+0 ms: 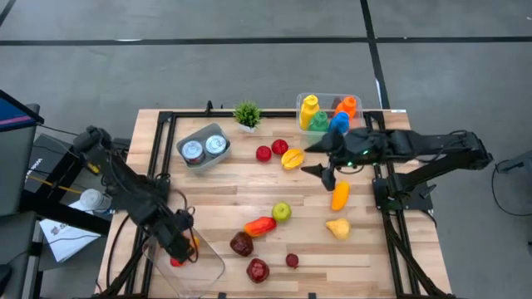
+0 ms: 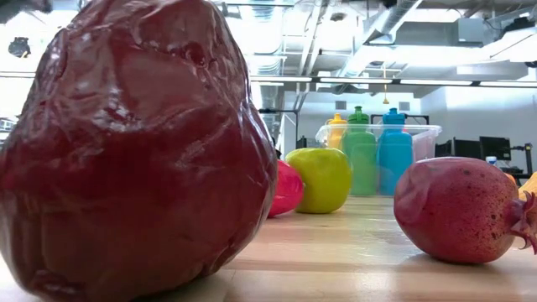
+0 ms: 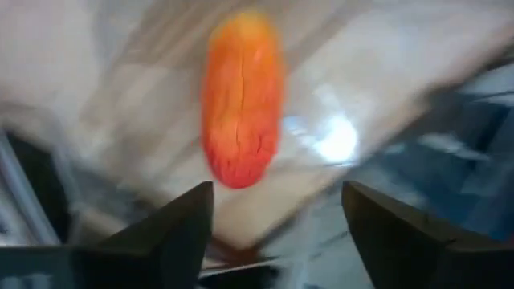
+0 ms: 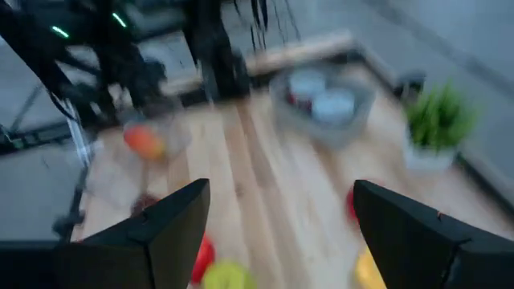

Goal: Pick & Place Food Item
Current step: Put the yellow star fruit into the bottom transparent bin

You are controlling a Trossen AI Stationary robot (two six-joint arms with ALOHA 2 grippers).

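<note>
My left gripper (image 1: 184, 245) (image 3: 277, 225) is open, hovering over a clear plastic container (image 1: 206, 267) at the table's near left corner. An orange-red oblong food item (image 3: 241, 96) (image 1: 195, 241) shows just beyond the fingertips, within the container's outline, untouched; whether it rests there I cannot tell. My right gripper (image 1: 324, 173) (image 4: 277, 233) is open above the table's right half, beside an orange fruit (image 1: 339, 195) and a yellow fruit (image 1: 292, 158).
Loose foods lie mid-table: green apple (image 1: 282, 213) (image 2: 323, 178), red-orange pepper (image 1: 259, 225), yellow pear (image 1: 337, 227), dark red fruits (image 1: 241, 243) (image 2: 134, 143), pomegranate (image 1: 258, 269) (image 2: 461, 210). At the far edge are a bottle bin (image 1: 328, 112), a plant (image 1: 246, 115) and a can tray (image 1: 204, 148).
</note>
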